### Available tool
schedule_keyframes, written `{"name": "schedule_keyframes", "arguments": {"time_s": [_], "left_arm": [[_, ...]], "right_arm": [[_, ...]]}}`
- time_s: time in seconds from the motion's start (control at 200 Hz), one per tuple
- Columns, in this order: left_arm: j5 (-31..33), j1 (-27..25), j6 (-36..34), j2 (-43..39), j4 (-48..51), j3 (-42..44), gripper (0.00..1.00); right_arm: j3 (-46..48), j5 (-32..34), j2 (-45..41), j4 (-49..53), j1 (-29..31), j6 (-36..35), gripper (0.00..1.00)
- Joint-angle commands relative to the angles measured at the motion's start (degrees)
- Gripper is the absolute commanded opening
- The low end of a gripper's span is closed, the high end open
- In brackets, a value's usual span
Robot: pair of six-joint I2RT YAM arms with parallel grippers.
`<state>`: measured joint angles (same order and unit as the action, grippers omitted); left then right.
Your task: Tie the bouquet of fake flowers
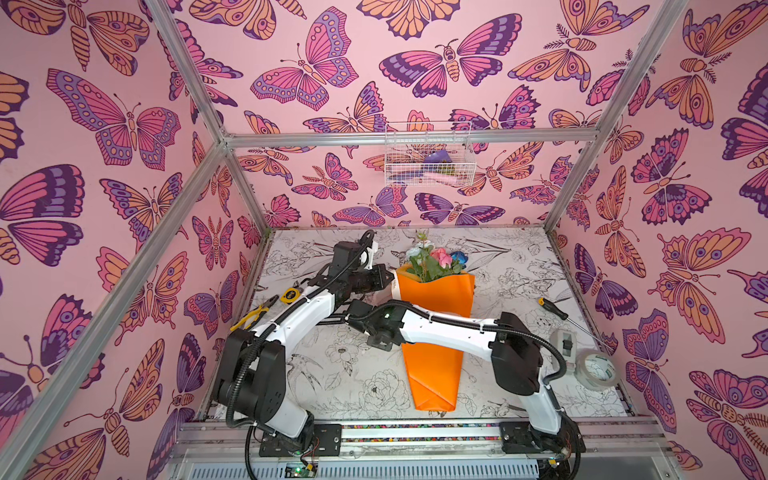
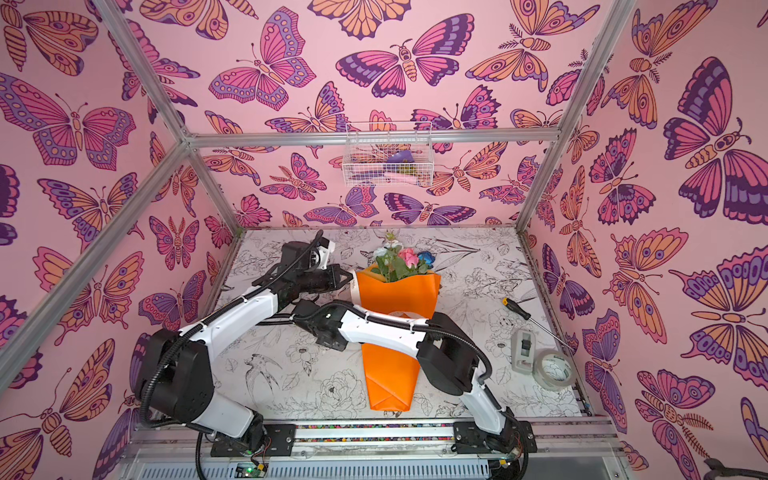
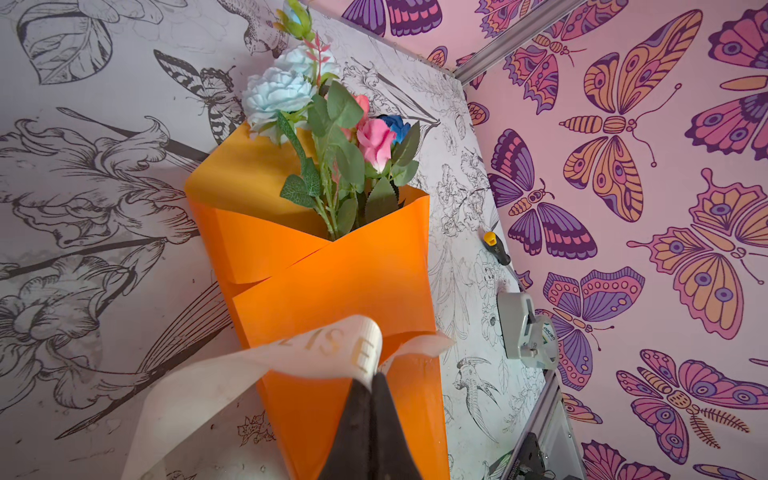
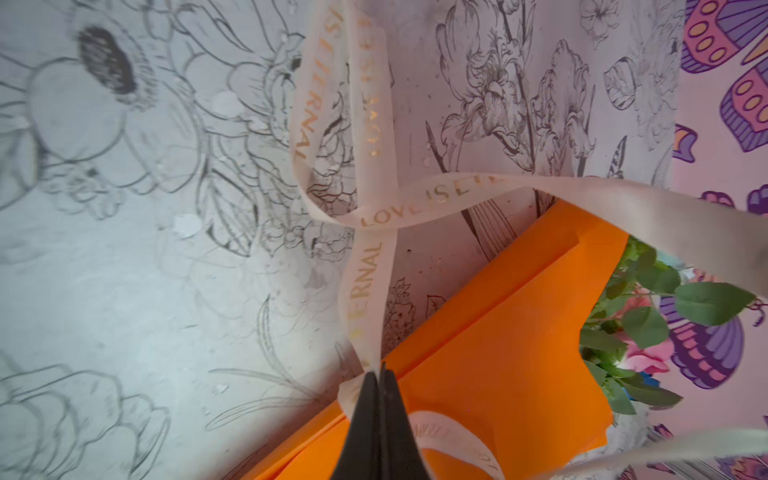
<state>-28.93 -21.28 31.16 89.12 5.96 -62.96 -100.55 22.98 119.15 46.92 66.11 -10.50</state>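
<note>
- Orange wrapping paper forms a cone round the bouquet of fake flowers (image 1: 434, 291). It lies near the middle of the table (image 1: 332, 374), blooms toward the far wall and folded tip toward the arm bases.
- Cream ribbon (image 4: 365, 270) printed "LOVE IS ETERNAL" lies across the wrap. In the right wrist view it crosses itself in a slack loop over the table, just beside the cone.
- Step in hand, as I judge it: the first knot is being formed. The crossing is loose and nothing is cinched against the paper yet.
- Left jaws: pressed together, pinching a stretch of ribbon just above the wrap.
- Right jaws: pressed together on another stretch of ribbon at the wrap's edge, with that arm reaching across the cone.
- Next move likely calls for the right jaws to let go and take a fresh hold of the ribbon while the left keep theirs. The crossing should later slide down snug on the cone without crumpling the paper or dragging the bouquet.
</note>
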Motion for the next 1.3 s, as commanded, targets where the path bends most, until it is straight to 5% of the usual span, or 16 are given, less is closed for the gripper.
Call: {"name": "schedule_keyframes", "arguments": {"time_s": [0.0, 0.541, 0.761, 0.961, 1.116, 1.297], "left_arm": [[-0.2, 0.4, 0.7, 0.9, -1.1, 0.9, 0.00], [1.1, 2.0, 0.8, -1.0, -2.4, 5.8, 0.00], [2.4, 2.6, 0.8, -1.8, -2.4, 8.8, 0.00], [2.1, 2.6, 1.7, -2.1, -2.4, 12.1, 0.00], [0.1, 2.6, 3.9, -3.8, -2.3, 15.4, 0.00], [0.5, 1.7, 5.1, -6.1, -2.4, 18.7, 0.00]], "right_arm": [[3.5, -8.8, -3.9, -4.6, 0.0, 0.8, 0.00], [18.6, -12.5, -25.3, -18.7, -1.7, 11.2, 0.00], [32.4, -2.6, -38.3, -28.9, -2.3, 19.5, 0.00], [41.7, 8.7, -44.7, -29.5, -2.4, 33.5, 0.00], [43.2, 18.3, -45.5, -18.4, -2.4, 50.1, 0.00], [45.6, 18.3, -45.4, -9.1, -2.4, 63.5, 0.10]]}}
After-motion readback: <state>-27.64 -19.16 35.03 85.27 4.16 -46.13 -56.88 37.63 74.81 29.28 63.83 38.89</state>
